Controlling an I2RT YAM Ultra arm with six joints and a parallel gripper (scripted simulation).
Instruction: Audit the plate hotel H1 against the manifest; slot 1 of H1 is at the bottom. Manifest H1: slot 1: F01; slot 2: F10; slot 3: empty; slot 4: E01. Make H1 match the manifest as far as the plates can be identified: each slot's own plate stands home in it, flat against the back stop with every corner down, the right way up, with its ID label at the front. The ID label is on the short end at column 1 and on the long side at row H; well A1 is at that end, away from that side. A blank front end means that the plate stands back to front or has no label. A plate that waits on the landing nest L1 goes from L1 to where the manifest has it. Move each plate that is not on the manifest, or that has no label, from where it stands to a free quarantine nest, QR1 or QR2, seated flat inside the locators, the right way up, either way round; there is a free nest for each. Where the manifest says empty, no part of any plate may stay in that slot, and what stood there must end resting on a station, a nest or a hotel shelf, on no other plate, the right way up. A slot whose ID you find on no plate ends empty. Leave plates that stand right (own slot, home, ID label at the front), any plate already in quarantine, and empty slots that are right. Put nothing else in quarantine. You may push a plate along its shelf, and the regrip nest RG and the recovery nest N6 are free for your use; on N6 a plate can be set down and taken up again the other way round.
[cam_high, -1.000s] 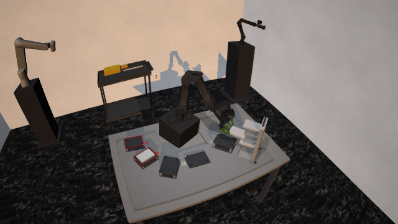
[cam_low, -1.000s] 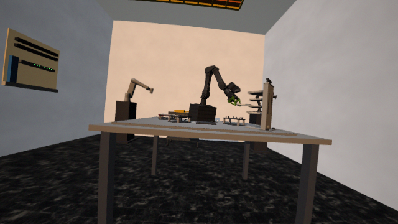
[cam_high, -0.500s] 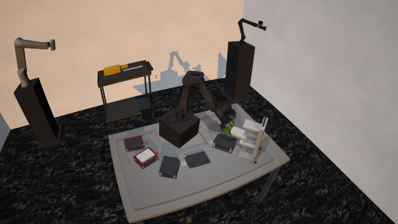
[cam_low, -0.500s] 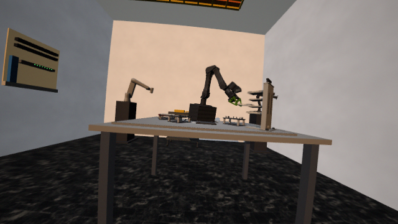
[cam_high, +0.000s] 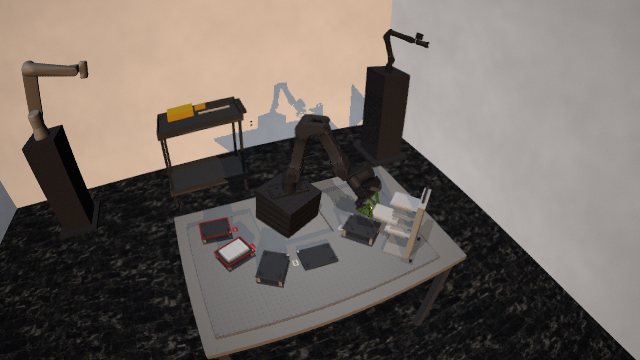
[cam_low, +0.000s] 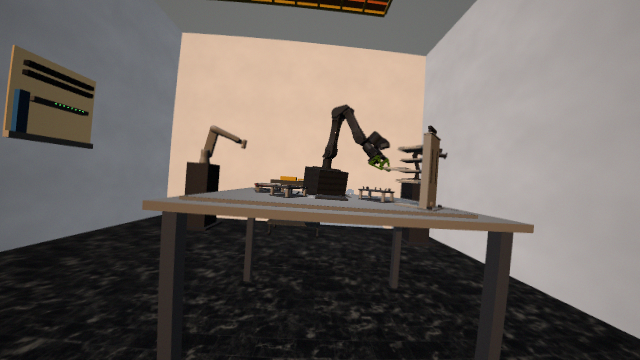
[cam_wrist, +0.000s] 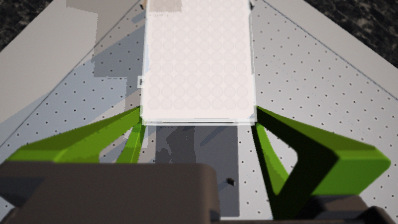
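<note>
My gripper (cam_high: 371, 206) (cam_low: 381, 164) (cam_wrist: 198, 111) is shut on a white plate (cam_high: 385, 213) (cam_wrist: 200, 60), one fingertip on each long side at its near end. The plate is level, its far part toward the hotel H1 (cam_high: 418, 227) (cam_low: 431, 172). No ID label can be read on its near end. The top and exterior views are too small to tell whether its far end is clear of the shelves. Other white shelves or plates show in H1, with IDs unreadable. One red-edged nest (cam_high: 215, 229) is empty; another red-edged nest (cam_high: 231, 265) holds a white plate (cam_high: 235, 250).
A dark raised nest (cam_high: 361, 228) stands just before the hotel, below the gripper; it shows under the plate's near end in the wrist view (cam_wrist: 215, 165). Two more dark nests (cam_high: 273, 267) (cam_high: 317, 255) stand at the table's middle. The arm's block base (cam_high: 288, 210) stands behind them.
</note>
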